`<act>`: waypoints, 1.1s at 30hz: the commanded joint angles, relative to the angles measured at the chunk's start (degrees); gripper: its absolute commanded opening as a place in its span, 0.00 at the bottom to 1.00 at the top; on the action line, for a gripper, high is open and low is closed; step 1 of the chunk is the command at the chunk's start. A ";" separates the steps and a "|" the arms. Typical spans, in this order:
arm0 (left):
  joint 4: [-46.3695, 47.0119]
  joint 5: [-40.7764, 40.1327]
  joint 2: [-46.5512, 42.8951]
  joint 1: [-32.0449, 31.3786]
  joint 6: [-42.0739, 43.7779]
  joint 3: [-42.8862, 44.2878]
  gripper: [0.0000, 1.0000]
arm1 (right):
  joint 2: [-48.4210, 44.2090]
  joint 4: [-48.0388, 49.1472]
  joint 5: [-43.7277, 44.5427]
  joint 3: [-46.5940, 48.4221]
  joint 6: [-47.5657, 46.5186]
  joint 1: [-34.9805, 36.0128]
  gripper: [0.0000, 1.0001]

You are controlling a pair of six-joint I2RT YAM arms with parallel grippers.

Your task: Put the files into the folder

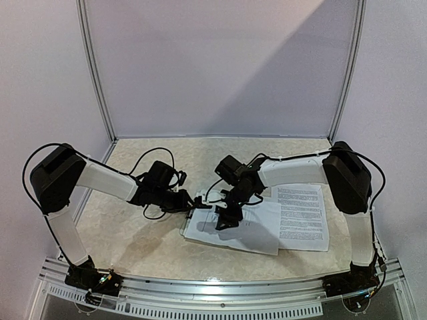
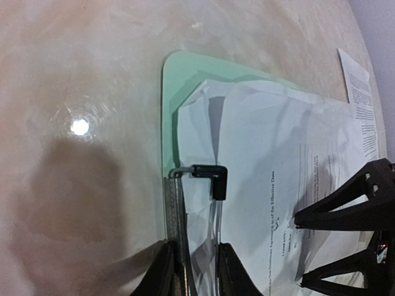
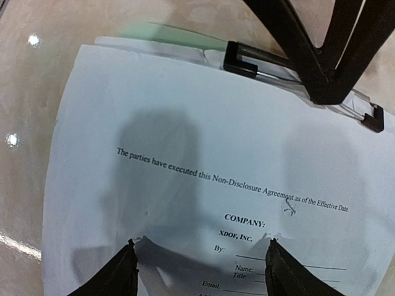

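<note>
One folder (image 2: 185, 74) lying centre-table, long axis running 9-to-3, clip (image 2: 210, 176) pointing 9 o'clock. Two files (image 3: 185, 123) showing: one covering it, another sheet (image 1: 301, 215) at 3 o'clock. Left gripper (image 2: 196, 271) clamping clip; right gripper (image 3: 200, 262) holding jaws apart.

The folder (image 2: 185, 71) is laid flat on the table (image 1: 147, 240) between the two arms, with its clip (image 2: 210, 176) at the left short edge. The files (image 3: 185, 123) are stacked on it, reaching up to the clip. A further sheet (image 1: 303, 213) is placed on the table just right of the stack. The clip is pinched by the left gripper (image 2: 197, 253), and the right gripper (image 3: 200, 246) is positioned over the files, fingers spread.
</note>
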 commanded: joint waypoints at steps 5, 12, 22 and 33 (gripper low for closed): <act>-7.46 0.82 3.11 -1.73 0.05 -2.41 0.00 | 4.53 -1.38 1.04 5.08 2.23 0.29 0.69; -7.02 0.84 3.10 -1.73 -0.08 -2.72 0.00 | 6.38 -1.99 -0.35 8.04 3.20 0.26 0.69; -6.93 0.95 3.04 -1.73 0.14 -2.94 0.00 | 11.02 -4.27 -2.73 14.74 3.77 0.27 0.69; -6.84 0.99 2.88 -1.73 0.34 -3.04 0.00 | 16.55 -3.40 -5.04 21.66 5.37 0.33 0.69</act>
